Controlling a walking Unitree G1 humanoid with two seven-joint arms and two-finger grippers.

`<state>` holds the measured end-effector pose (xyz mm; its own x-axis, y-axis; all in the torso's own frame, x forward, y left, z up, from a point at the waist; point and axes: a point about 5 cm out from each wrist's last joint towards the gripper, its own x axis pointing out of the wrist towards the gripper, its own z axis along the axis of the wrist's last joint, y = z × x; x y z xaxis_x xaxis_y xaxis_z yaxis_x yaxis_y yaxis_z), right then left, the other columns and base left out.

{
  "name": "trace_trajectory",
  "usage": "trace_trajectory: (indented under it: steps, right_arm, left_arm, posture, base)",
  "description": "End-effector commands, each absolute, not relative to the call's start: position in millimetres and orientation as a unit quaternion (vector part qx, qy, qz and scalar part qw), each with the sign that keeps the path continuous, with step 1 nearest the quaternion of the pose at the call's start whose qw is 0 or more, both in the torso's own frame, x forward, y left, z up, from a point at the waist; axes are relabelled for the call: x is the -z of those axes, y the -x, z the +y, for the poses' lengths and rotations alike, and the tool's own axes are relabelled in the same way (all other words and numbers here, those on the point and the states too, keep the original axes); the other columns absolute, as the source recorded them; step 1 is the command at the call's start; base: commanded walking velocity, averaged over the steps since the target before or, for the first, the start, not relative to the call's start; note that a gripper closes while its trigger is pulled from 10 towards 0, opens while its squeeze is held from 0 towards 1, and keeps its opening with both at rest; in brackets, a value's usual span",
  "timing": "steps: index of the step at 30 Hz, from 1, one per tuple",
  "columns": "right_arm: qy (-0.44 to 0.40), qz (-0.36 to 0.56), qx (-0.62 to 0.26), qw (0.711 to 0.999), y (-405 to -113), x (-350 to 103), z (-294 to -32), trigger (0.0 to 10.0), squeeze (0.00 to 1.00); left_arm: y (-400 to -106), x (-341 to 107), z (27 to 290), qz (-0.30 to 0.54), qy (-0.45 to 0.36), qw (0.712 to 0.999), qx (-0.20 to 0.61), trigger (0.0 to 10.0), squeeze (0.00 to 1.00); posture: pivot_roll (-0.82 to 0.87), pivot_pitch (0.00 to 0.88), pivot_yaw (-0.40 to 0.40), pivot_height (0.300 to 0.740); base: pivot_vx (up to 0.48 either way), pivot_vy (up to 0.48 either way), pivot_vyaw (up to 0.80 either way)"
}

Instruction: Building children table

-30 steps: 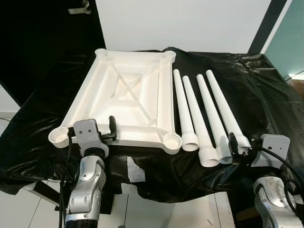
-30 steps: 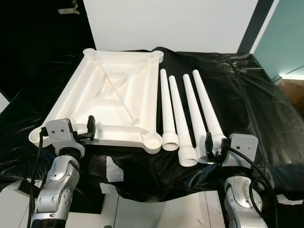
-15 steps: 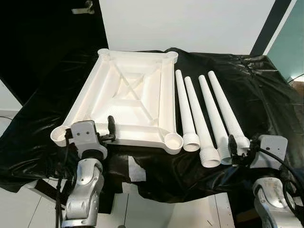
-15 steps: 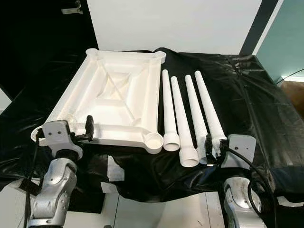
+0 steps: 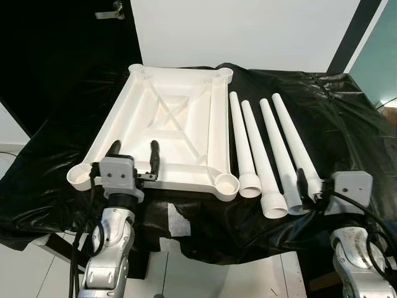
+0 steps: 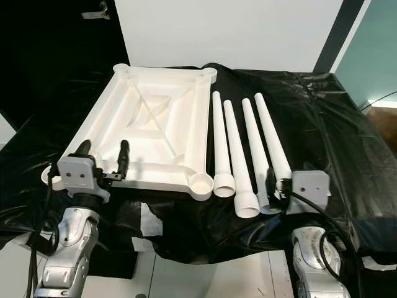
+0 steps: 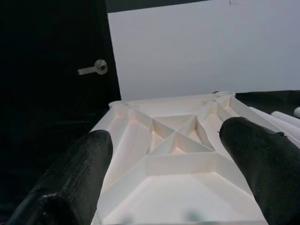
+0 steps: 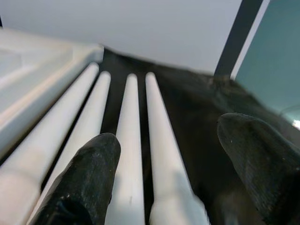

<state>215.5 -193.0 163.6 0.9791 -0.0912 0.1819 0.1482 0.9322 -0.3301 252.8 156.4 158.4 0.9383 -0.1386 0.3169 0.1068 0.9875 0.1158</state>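
The white tabletop (image 5: 167, 121) lies upside down on the black-covered table, ribs up, with a round leg socket at each corner. Several white tapered legs (image 5: 267, 155) lie side by side to its right, wide ends toward me. My left gripper (image 5: 134, 150) is open at the tabletop's near rim, by the near-left socket (image 5: 79, 177); in the left wrist view its fingers (image 7: 79, 164) flank the ribbed underside (image 7: 178, 150). My right gripper (image 5: 310, 185) is open at the wide end of the rightmost leg (image 8: 164, 140), which runs between its fingers (image 8: 84, 178).
A black plastic sheet (image 5: 347, 124) drapes the table, its front edge just before my arms. A white patch (image 5: 178, 222) shows in the hanging sheet. Behind are a white wall and a black door with a handle (image 5: 111, 12).
My left gripper has turned at the wrist, so both fingers now show spread apart over the tabletop's near rim. The right gripper has barely moved. The camera shifted slightly.
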Motion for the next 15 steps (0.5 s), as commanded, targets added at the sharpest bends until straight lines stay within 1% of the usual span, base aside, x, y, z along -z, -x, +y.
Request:
trace_trajectory:
  steps: [1, 2, 3, 6, 8, 10, 13, 15]
  right_arm:
    - [0.169, -0.099, 0.061, 0.979, -217.8, -164.8, -191.0, 10.0, 0.00]
    - [0.169, -0.099, 0.061, 0.979, -217.8, -164.8, -191.0, 10.0, 0.00]
    - [0.142, -0.105, 0.055, 0.983, -218.3, -163.4, -186.7, 10.0, 0.00]
    - [0.132, -0.108, 0.053, 0.984, -218.5, -162.9, -185.3, 10.0, 0.00]
    - [0.056, -0.100, 0.075, 0.991, -228.2, -157.9, -185.6, 10.0, 0.00]
    - [-0.008, -0.091, 0.092, 0.992, -236.7, -155.7, -186.5, 10.0, 0.00]
    - [-0.027, -0.091, 0.090, 0.991, -240.2, -155.9, -185.9, 10.0, 0.00]
    - [-0.023, -0.097, 0.083, 0.991, -241.1, -156.2, -184.9, 10.0, 0.00]
  left_arm:
    - [-254.0, -154.7, 155.7, -0.162, -0.046, 0.984, 0.061, 10.0, 0.00]
    - [-254.0, -154.7, 155.7, -0.162, -0.046, 0.984, 0.061, 10.0, 0.00]
    - [-255.0, -156.4, 155.6, -0.168, -0.022, 0.984, 0.061, 10.0, 0.00]
    - [-255.5, -157.3, 155.7, -0.169, -0.008, 0.984, 0.061, 10.0, 0.00]
    - [-258.8, -158.2, 156.0, -0.169, 0.037, 0.984, 0.043, 10.0, 0.00]
    - [-261.1, -159.8, 154.2, -0.174, 0.049, 0.983, 0.037, 10.0, 0.00]
    - [-262.2, -160.9, 152.6, -0.178, 0.046, 0.982, 0.040, 10.0, 0.00]
    - [-263.6, -160.8, 152.3, -0.180, 0.045, 0.982, 0.041, 10.0, 0.00]
  posture:
    - [-0.05, 0.019, -0.015, 0.740]
    - [-0.05, 0.019, -0.015, 0.740]
    - [-0.05, 0.020, -0.010, 0.740]
    - [-0.05, 0.020, -0.008, 0.740]
    - [-0.06, 0.019, 0.000, 0.740]
    - [-0.05, 0.016, 0.002, 0.740]
    - [-0.05, 0.015, 0.003, 0.740]
    - [-0.05, 0.014, 0.004, 0.740]
  base:
    - [0.000, 0.000, 0.00]
    - [0.000, 0.000, 0.00]
    - [0.000, 0.000, 0.00]
    - [0.000, 0.000, 0.00]
    - [0.000, 0.000, 0.00]
    - [0.000, 0.000, 0.00]
    - [0.000, 0.000, 0.00]
    - [0.000, 0.000, 0.00]
